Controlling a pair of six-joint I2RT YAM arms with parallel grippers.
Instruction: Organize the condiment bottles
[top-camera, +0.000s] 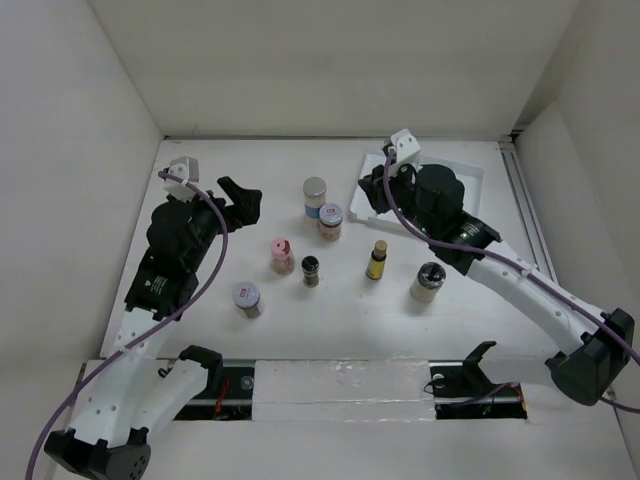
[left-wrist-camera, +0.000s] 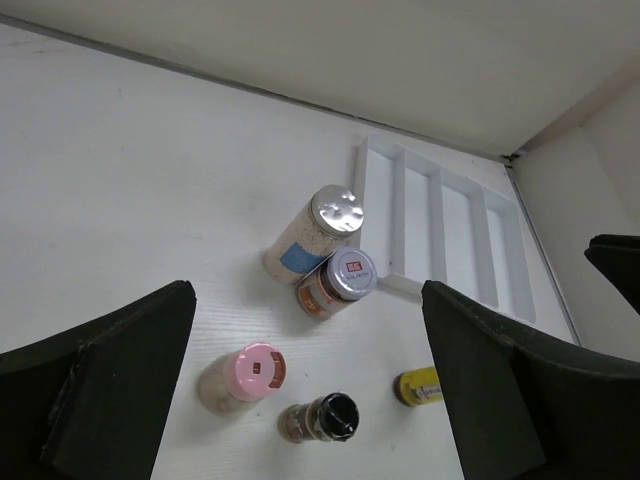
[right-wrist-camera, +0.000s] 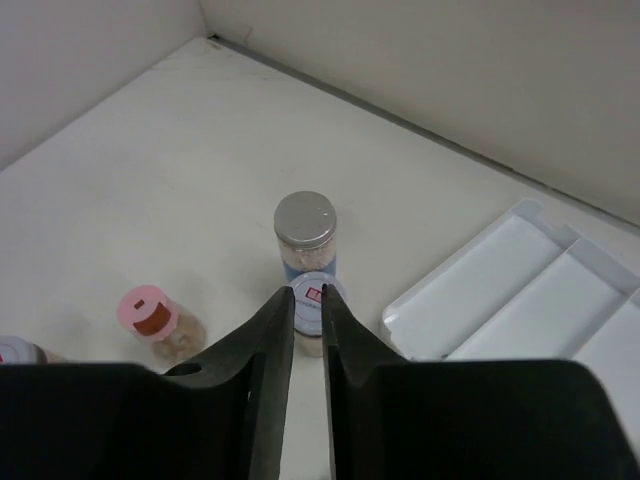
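Seven condiment bottles stand on the table. They are a silver-capped jar (top-camera: 315, 194), a red-labelled-cap jar (top-camera: 330, 220), a pink-capped jar (top-camera: 282, 254), a black-capped jar (top-camera: 311, 270), a slim yellow bottle (top-camera: 377, 259), a silver-capped jar (top-camera: 428, 281) and another red-labelled-cap jar (top-camera: 247, 298). My left gripper (top-camera: 245, 203) is open and empty, left of the group. Its wrist view looks down on the pink jar (left-wrist-camera: 250, 372) and black jar (left-wrist-camera: 325, 417). My right gripper (top-camera: 368, 200) is shut and empty, its fingertips (right-wrist-camera: 283, 300) above the red-labelled cap (right-wrist-camera: 309, 291).
A white divided tray (top-camera: 470, 178) lies at the back right, partly under the right arm, and it also shows in the left wrist view (left-wrist-camera: 450, 230). White walls enclose the table on the left, back and right.
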